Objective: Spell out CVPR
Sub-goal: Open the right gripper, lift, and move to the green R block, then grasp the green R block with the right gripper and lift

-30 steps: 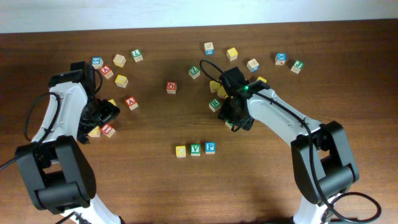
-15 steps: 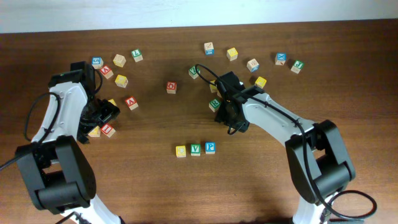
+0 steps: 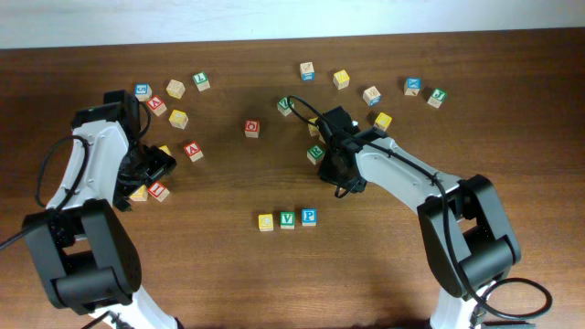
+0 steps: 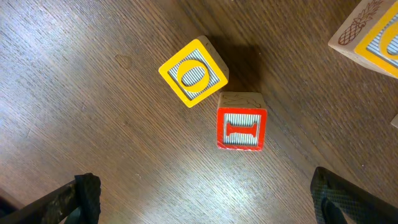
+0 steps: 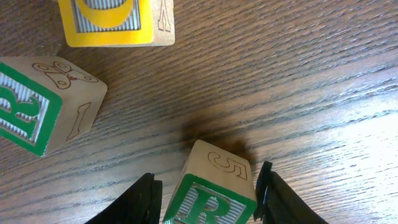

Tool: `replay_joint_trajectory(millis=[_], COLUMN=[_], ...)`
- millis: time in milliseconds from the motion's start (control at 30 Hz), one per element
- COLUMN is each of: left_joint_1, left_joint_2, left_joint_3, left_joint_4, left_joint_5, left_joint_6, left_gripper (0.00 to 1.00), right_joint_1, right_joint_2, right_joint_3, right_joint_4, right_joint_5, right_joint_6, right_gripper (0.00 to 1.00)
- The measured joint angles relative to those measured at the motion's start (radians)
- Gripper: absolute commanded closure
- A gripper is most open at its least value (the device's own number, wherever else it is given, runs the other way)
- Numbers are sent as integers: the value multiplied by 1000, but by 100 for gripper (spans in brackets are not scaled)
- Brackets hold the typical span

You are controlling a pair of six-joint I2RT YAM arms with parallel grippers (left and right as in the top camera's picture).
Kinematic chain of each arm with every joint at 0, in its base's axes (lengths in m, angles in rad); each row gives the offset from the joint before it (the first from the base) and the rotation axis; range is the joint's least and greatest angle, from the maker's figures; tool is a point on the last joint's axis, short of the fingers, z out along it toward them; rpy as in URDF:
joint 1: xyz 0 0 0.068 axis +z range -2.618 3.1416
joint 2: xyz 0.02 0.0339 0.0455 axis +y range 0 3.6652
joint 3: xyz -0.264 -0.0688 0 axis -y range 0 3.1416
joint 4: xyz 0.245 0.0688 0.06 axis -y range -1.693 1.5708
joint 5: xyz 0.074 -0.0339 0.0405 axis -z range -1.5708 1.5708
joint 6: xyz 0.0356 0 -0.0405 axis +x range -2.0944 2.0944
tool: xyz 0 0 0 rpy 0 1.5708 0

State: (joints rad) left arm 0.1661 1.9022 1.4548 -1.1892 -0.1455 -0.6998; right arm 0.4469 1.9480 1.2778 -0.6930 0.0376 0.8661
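Note:
A row of three blocks lies at the front middle: a yellow block (image 3: 265,221), a green V block (image 3: 287,218) and a blue P block (image 3: 309,217). My right gripper (image 3: 341,180) is up and right of the row, closing around a green R block (image 5: 214,196) that rests on the wood. A second green R block (image 5: 40,106) lies to its left, also seen from overhead (image 3: 315,153). My left gripper (image 4: 211,208) is wide open and empty over a yellow O block (image 4: 193,73) and a red I block (image 4: 241,124).
Loose blocks are scattered at the back: a red A (image 3: 193,151), a red block (image 3: 251,128), yellow ones (image 3: 178,119) (image 3: 341,79) (image 3: 382,120), a blue one (image 3: 413,86), a green one (image 3: 437,97). A yellow block (image 5: 115,22) lies close ahead of the right gripper.
My right gripper has come down a little and closed further, with the green R block between its fingers. The left arm has not moved.

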Motion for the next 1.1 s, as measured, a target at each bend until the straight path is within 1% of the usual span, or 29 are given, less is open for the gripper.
replay_joint_trajectory(millis=[67, 167, 400, 533, 600, 667, 800, 833, 867, 933, 967, 1000, 1033, 1100], left_joint_1=[0, 0, 0, 0, 0, 0, 0, 0, 0, 0, 0, 0, 0, 0], left_joint_2=[0, 0, 0, 0, 0, 0, 0, 0, 0, 0, 0, 0, 0, 0], left_joint_3=[0, 0, 0, 0, 0, 0, 0, 0, 0, 0, 0, 0, 0, 0], left_joint_4=[0, 0, 0, 0, 0, 0, 0, 0, 0, 0, 0, 0, 0, 0], left_joint_5=[0, 0, 0, 0, 0, 0, 0, 0, 0, 0, 0, 0, 0, 0], left_joint_6=[0, 0, 0, 0, 0, 0, 0, 0, 0, 0, 0, 0, 0, 0], left_gripper=[1, 1, 1, 1, 1, 1, 1, 1, 1, 1, 1, 1, 1, 1], right_joint_1=[0, 0, 0, 0, 0, 0, 0, 0, 0, 0, 0, 0, 0, 0], right_joint_2=[0, 0, 0, 0, -5, -30, -127, -148, -166, -182, -182, -182, -182, -182], right_joint_3=[0, 0, -1, -1, -1, 2, 3, 5, 7, 11, 11, 11, 11, 11], right_joint_4=[0, -3, -6, -12, -33, -97, -206, -227, -239, -266, -267, -266, -259, -235], right_joint_5=[4, 5, 8, -14, -35, -46, -69, -77, -84, -90, -87, -83, -80, -76], right_joint_6=[0, -1, -1, -33, -65, -105, -196, -217, -233, -257, -267, -279, -300, -351], right_gripper=[60, 68, 69, 68, 68, 69, 69, 68, 62, 57, 52, 44, 39, 34])
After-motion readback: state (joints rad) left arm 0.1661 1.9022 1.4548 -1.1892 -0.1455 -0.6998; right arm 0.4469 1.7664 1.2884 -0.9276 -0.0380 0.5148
